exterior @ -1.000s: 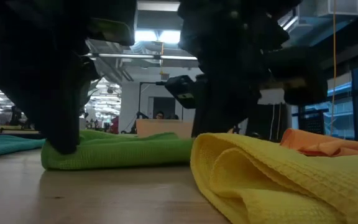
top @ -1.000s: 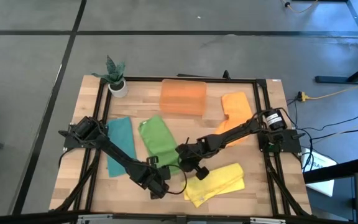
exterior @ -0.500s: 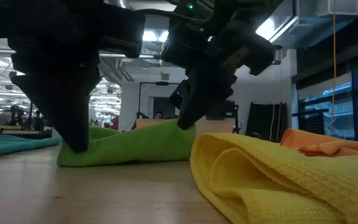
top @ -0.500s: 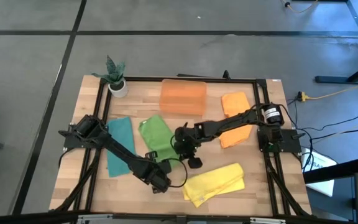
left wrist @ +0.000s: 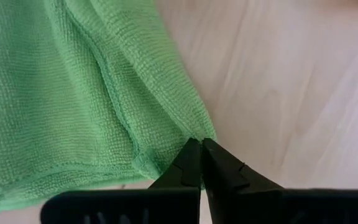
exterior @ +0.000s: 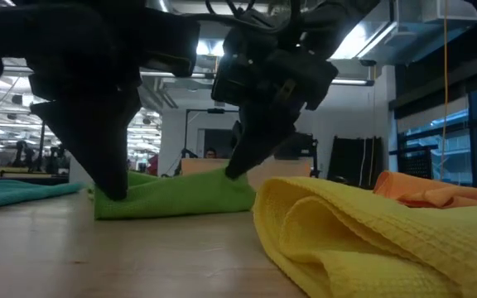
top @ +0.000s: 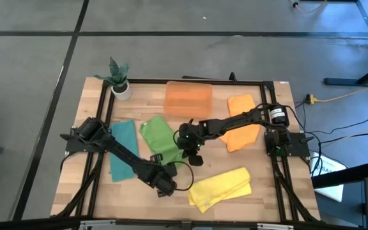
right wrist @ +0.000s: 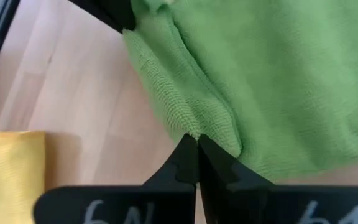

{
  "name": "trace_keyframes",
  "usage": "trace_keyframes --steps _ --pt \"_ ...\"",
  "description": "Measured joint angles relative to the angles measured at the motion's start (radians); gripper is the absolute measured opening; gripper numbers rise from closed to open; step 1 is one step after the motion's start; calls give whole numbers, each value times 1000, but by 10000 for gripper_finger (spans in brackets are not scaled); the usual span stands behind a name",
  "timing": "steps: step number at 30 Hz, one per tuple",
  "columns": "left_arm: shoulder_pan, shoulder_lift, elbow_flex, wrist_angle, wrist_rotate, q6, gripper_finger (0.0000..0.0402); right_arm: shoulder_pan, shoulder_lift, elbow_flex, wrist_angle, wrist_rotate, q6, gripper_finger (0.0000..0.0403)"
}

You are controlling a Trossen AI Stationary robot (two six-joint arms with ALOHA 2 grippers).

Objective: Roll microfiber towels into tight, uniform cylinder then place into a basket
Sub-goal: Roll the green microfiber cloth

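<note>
1. Both hands, left hand [left wrist: 200, 163] and right hand [right wrist: 194, 158], pinch the green towel's [top: 158, 139] near edge, mid-desk.
2. Rolling appears to be starting; next, tuck that edge evenly toward the basket [top: 188, 99].

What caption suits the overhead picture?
Two robot arms pinch the green towel's near corners, their fingers shut, left, right.

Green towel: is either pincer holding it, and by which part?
Both. Left pincer and right pincer each pinch a corner of the green towel.
</note>
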Motion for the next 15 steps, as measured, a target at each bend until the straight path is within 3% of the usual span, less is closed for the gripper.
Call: trace_keyframes --steps 5,15 --pt "15 0 1 -31 -35 -7 0 -2 0 0 -10 62 -2 3" --pt "17 0 108 -225 -98 -14 0 -3 1 0 -21 63 -6 3"
